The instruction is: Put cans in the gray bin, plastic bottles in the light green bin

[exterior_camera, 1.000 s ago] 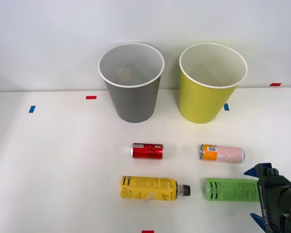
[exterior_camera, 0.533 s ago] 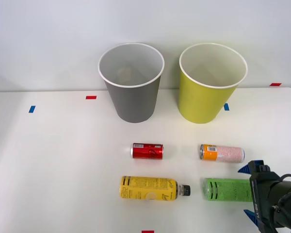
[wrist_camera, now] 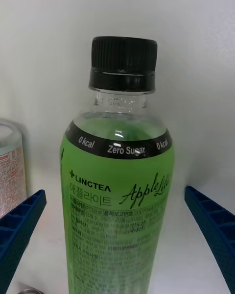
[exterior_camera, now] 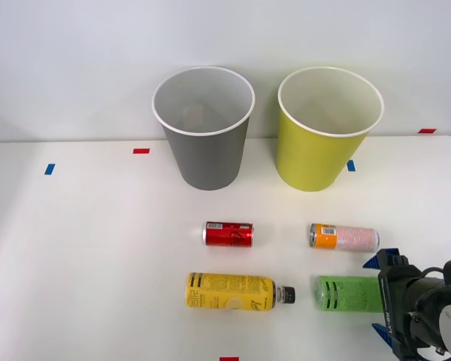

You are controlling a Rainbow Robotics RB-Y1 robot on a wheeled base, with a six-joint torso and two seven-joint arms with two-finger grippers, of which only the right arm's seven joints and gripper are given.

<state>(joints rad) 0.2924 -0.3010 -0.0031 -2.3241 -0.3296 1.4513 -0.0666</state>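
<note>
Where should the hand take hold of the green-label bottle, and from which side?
Grip the green-label bottle across its wide labelled body, below the black cap. It lies on its side on the table, so come from above with one finger on each long side. The right hand is already open astride it. Keep clear of the pinkish-white can beside it.

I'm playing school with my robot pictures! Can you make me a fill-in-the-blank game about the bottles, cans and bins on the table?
1. The right gripper is open, with its blue fingers on either side of the bottle with the ____ label.
2. The red can lies in front of the ____ bin.
3. The yellow-label bottle has a cap coloured ____.
4. The light green bin stands to the robot's ____ of the other bin.

Missing words: green; gray; black; right
</note>
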